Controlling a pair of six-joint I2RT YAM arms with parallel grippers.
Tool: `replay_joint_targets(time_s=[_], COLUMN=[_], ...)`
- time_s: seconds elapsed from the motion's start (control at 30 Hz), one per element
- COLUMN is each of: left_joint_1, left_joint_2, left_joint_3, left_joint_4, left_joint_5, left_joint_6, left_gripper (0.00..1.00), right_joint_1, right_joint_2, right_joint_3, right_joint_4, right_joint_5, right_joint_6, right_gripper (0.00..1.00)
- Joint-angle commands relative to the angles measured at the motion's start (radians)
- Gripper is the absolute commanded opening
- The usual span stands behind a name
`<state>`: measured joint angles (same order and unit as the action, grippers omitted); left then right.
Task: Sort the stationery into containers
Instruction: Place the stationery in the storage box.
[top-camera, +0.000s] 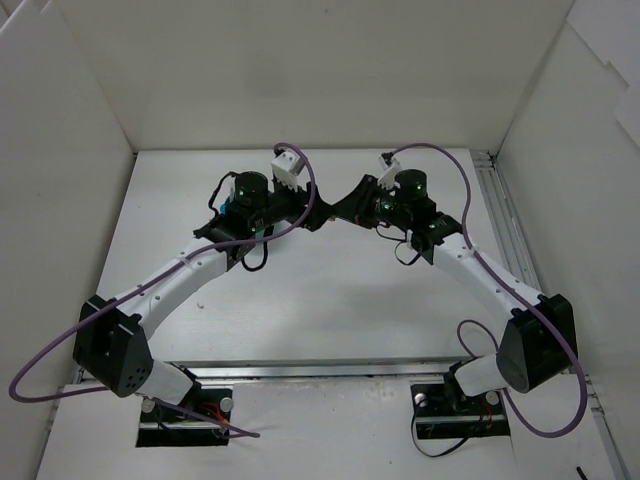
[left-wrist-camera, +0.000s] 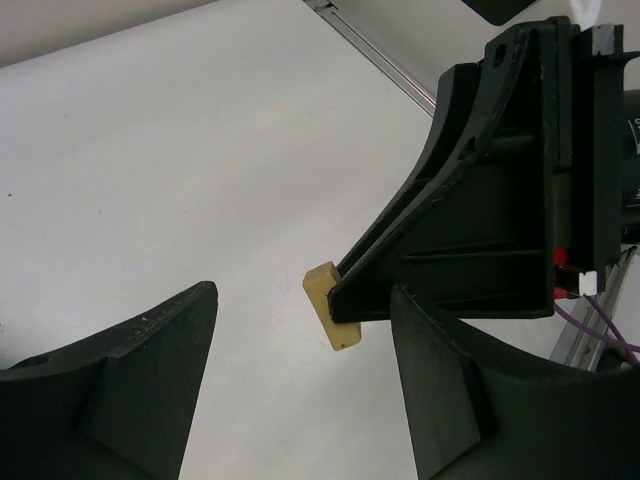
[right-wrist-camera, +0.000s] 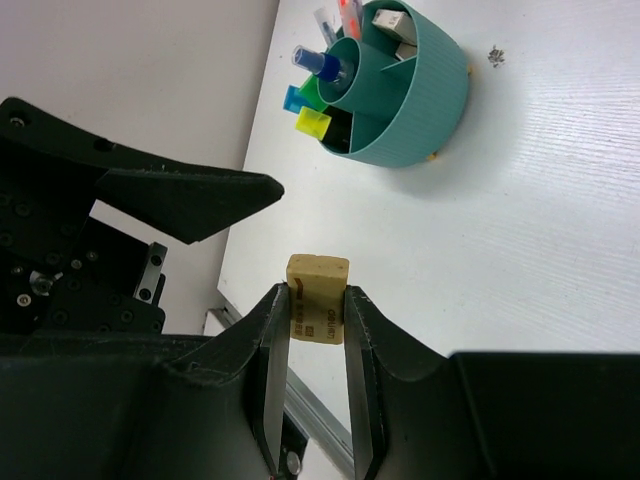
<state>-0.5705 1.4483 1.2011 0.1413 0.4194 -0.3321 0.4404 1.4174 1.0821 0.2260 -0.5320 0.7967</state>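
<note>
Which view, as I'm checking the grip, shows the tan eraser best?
Right wrist: the tan eraser sits clamped in the right tool, print visible. Left wrist shows only one end past that tool; from the top it's indiscernible.

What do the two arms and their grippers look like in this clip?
The left arm and right arm have white links, black joints, looping purple cables and a green light at each wrist. The left gripper and right gripper have matte black, tapering fingers.
</note>
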Motion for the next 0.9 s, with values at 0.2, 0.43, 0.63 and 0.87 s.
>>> replay_joint_targets(time_s=[0.2, 0.43, 0.63, 0.87], left_joint_1=[-0.025, -0.025, -0.025, -0.025], left_joint_2=[-0.048, -0.068, -0.052, -0.023], left_joint_3=[0.003, -0.018, -0.009, -0.015], left_joint_4=[0.078, 0.055, 0.107, 0.185], left_joint_5=[0.036, 0.033, 0.033, -0.004], left_joint_6=[0.061, 0.084, 0.061, 0.022], left_gripper=[0.65, 0.66, 0.66, 0.64], right_joint_1=[0.006, 0.001, 0.017, 0.035], right_joint_2=[-0.011, -0.002, 0.002, 0.000], right_joint_3=[0.136, 0.145, 0.134, 0.128], right_joint_4=[-0.028, -0.037, -0.014, 0.004], right_joint_5=[0.105, 0.104, 0.081, 0.095], right_joint_6=[0.072, 0.091, 0.108, 0.128], right_gripper=[0.06, 0.06, 0.06, 0.06])
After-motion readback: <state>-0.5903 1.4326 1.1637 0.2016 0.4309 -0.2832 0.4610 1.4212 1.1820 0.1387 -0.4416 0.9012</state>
